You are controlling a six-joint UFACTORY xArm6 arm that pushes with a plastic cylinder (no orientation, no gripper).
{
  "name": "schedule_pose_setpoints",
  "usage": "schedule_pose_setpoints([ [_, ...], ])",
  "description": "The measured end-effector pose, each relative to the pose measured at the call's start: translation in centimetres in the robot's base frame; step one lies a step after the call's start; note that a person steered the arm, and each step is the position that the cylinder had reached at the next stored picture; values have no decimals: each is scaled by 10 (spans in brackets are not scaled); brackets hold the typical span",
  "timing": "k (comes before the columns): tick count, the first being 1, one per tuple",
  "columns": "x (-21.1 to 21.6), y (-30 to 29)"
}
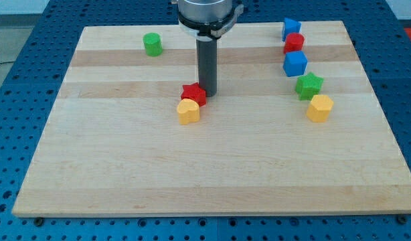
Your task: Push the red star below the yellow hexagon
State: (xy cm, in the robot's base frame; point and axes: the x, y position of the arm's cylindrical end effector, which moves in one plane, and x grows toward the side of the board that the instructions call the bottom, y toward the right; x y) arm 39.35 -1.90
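Observation:
The red star (193, 94) lies near the board's middle, touching the top edge of a yellow heart-like block (188, 112). My tip (209, 94) rests against the red star's right side. The yellow hexagon (319, 108) lies far to the view's right, at the bottom end of a column of blocks. The red star is well to the left of the hexagon and slightly higher in the view.
Above the hexagon stand a green star (309, 85), a blue cube (295, 64), a red block (294, 43) and a blue block (291, 27). A green cylinder (152, 44) sits at the top left. The wooden board (205, 174) ends on a blue perforated table.

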Motion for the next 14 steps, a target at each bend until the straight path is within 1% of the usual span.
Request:
schedule_pose_setpoints([
  [2, -45, -42],
  [3, -43, -56],
  [5, 10, -65],
  [6, 18, -9],
  [7, 13, -2],
  [8, 26, 31],
  [9, 59, 55],
  [10, 62, 61],
  [11, 59, 14],
  [12, 81, 23],
  [13, 100, 49],
  [14, 97, 63],
])
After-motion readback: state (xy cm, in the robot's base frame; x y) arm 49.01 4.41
